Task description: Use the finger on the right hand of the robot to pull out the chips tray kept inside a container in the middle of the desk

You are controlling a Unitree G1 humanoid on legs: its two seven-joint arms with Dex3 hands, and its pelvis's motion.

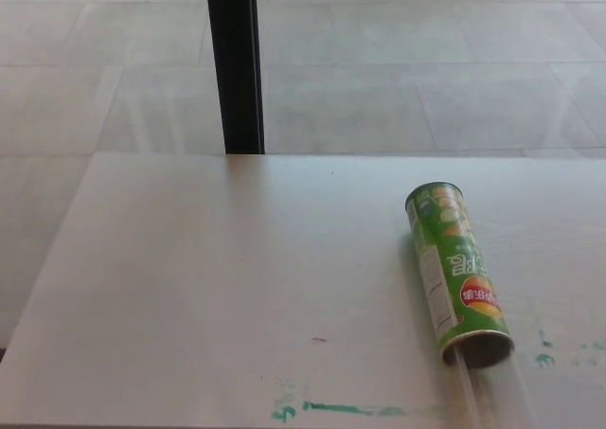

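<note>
- The can [456, 270] lies on its side on the desk [218, 277], right of the middle, its open mouth toward the near edge.
- A clear tray [466, 391] pokes out of the mouth; only a thin pale strip shows, running toward the desk's near edge.
- Neither robot hand is in view, so nothing holds the can or the tray, and I cannot tell how the fingers are set.
- The can is probably light thin-walled card with a glossy skin. Being round, it may roll or slide if pushed sideways.
- The tray looks like thin, flexible plastic, and any chips on it would be brittle.
- Best hold, I judge: one right-hand finger hooks the tray's exposed lip and draws it straight along the can's axis, gently.
- Green marks [341, 409] smear the desk near its front edge.
</note>
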